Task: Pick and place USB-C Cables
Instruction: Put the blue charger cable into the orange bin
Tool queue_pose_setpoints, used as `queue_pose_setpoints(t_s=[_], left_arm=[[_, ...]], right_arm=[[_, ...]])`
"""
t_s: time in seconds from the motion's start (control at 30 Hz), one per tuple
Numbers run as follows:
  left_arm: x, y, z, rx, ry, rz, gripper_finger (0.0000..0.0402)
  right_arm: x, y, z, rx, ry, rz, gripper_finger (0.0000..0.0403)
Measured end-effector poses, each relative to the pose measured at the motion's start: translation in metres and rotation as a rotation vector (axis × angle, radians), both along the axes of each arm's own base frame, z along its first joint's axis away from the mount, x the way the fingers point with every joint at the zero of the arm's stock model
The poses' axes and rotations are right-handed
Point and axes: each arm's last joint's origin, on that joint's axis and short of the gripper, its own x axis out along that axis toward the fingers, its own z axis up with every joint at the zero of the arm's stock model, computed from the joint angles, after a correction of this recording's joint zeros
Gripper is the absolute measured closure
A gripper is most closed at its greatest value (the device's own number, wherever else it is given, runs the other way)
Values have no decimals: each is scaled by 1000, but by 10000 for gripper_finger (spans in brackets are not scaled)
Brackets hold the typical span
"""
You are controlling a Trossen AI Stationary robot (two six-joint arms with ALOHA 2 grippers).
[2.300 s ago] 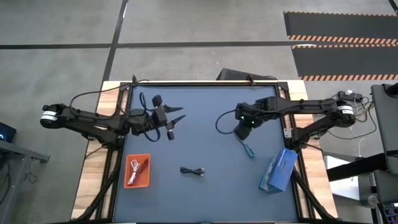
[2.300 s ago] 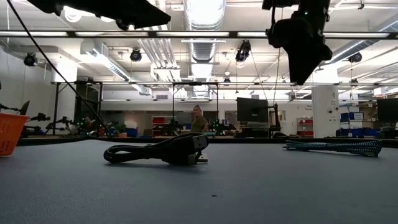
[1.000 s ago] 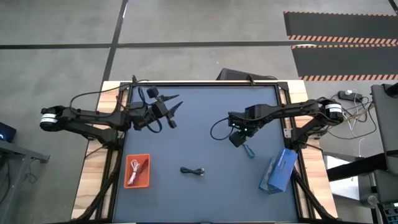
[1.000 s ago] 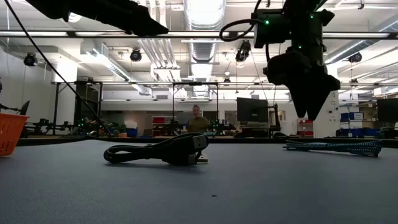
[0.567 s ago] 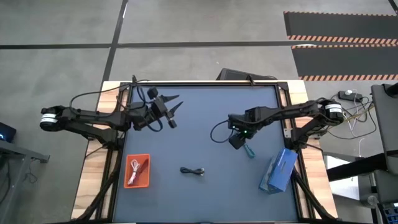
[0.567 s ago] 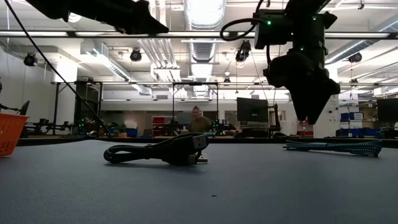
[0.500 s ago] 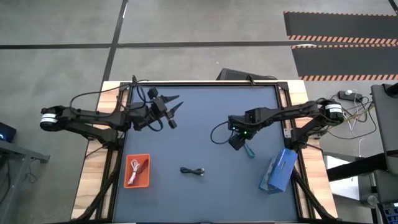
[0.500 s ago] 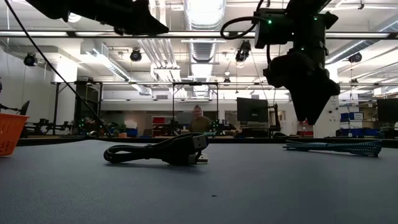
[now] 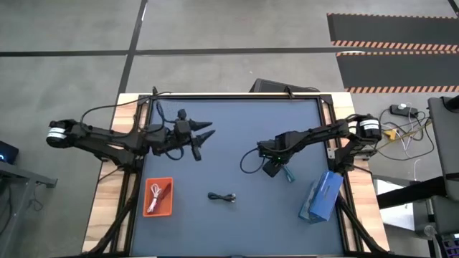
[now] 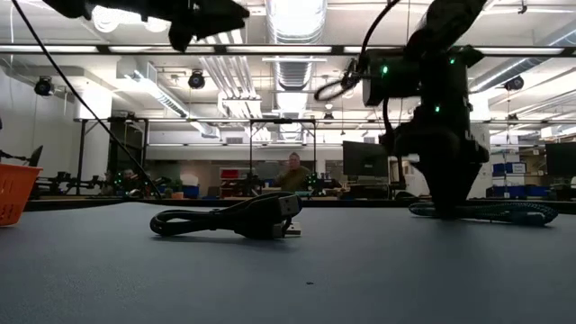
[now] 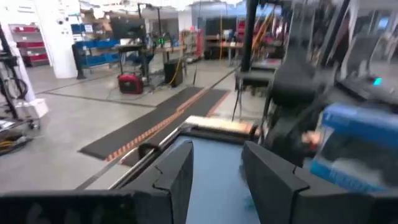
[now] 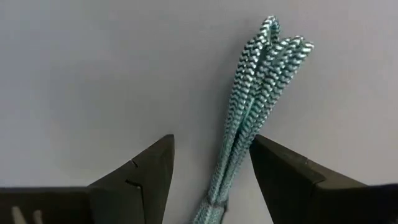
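The teal cable (image 12: 249, 118) lies flat on the counter (image 9: 237, 136), and the right gripper (image 12: 211, 163) has dropped over it: a second ago it hung clear above, and now its fingers (image 12: 146, 171) stand wide apart with the bundle between them, nearer one finger than the other, nothing gripped yet. In the low view the right gripper (image 10: 443, 209) reaches counter level at the cable (image 10: 490, 211). To my eye this is the moment before the squeeze; the pick looks lined up and only the closing remains.

The left gripper (image 9: 199, 142) hangs in the air well away from that cable. It has turned a little since a moment ago, and its fingers (image 11: 177, 177) are parted and empty.

Counting: four cables in all. One teal between the right fingers; one black cable (image 9: 222, 197) loose on the counter, well apart from both grippers; one white cable (image 9: 153, 201) and one pink cable (image 9: 159, 190) already in the orange tray (image 9: 168, 209). One tray, one blue box (image 9: 320, 196) just beyond the right gripper, two arms.
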Motion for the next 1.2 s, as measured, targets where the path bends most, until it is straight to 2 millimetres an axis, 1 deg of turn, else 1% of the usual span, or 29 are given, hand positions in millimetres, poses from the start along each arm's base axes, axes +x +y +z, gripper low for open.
queue_pose_setpoints(t_s=[0.1,0.13,0.27,0.4,0.47,0.53,0.63,0.73,0.9,1.03,1.2], left_arm=[[-2,-7,10,-29,-51,-28,276],[-2,-9,10,-39,-54,-41,276],[0,-17,1,-50,-25,-78,276],[5,-23,-12,-73,18,-98,276],[8,-24,-16,-92,28,-101,276],[10,-25,-18,-99,37,-100,276],[11,-25,-20,-114,39,-99,276],[12,-25,-21,-115,46,-100,276],[12,-25,-20,-104,48,-100,276],[12,-25,-17,-89,23,-100,276],[12,-29,-15,-93,9,-121,276]], right_arm=[[2,0,-9,1,42,18,215],[2,0,-13,2,56,21,223],[3,-2,-16,-12,75,20,262],[4,-3,-9,-39,55,16,310],[4,-4,-6,-50,41,14,336],[7,-5,-1,-87,-13,-5,360],[7,-5,5,-129,-45,-16,385],[9,-5,8,-136,-84,-7,387],[16,-3,12,-150,-166,66,388],[24,3,19,-188,-278,141,388],[31,15,34,-251,-439,237,389]])
